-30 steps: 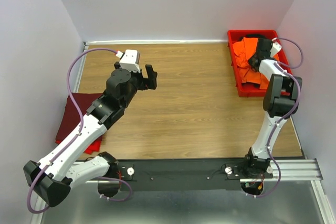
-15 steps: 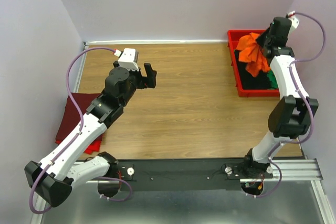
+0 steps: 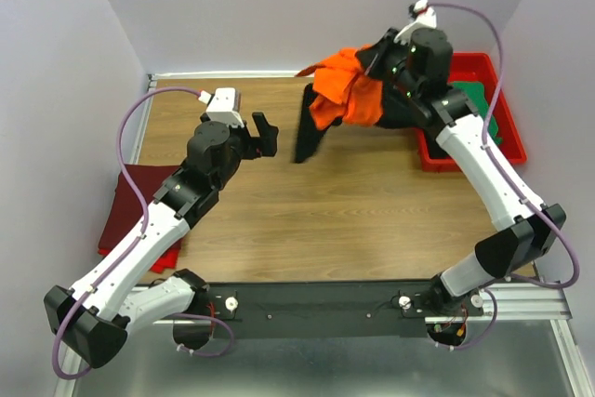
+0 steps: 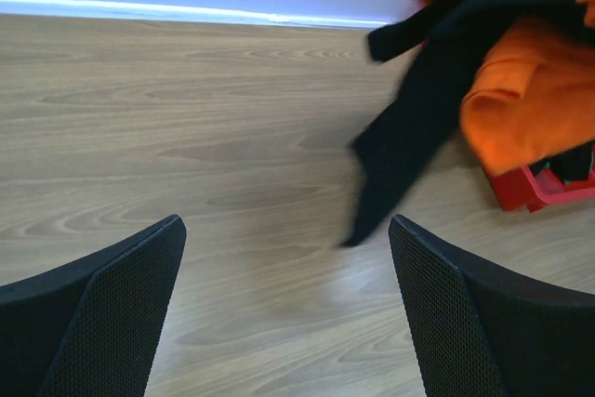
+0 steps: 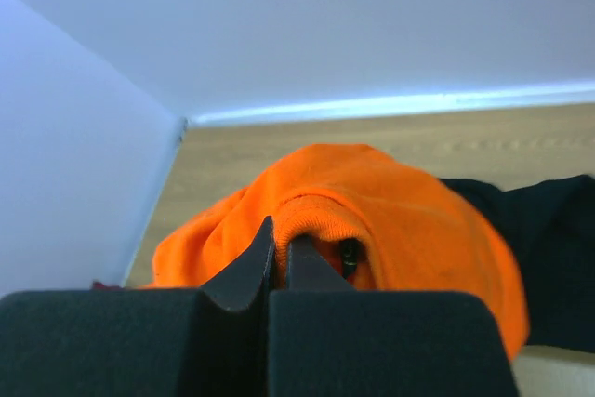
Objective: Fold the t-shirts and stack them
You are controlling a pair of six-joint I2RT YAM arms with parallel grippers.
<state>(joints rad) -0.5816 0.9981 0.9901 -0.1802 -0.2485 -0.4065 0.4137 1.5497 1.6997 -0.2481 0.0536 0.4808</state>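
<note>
Your right gripper [image 5: 279, 234] is pinching a fold of the orange t-shirt [image 3: 346, 90], jaws nearly closed, bunching it in the air above the table [image 3: 353, 202] with a black shirt [image 3: 305, 132] dangling alongside. It is looking light and limp; try taking the shoulders. Your left gripper [image 4: 284, 230] is gaping empty.

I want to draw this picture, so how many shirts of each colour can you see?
Orange shirt: 1, pinched in the right gripper
Black shirt: 1, dangling with it
Green shirt: 1, in the red tray
Maroon shirt: 1
Red shirt: 1, under the maroon one
Total: 5
</note>
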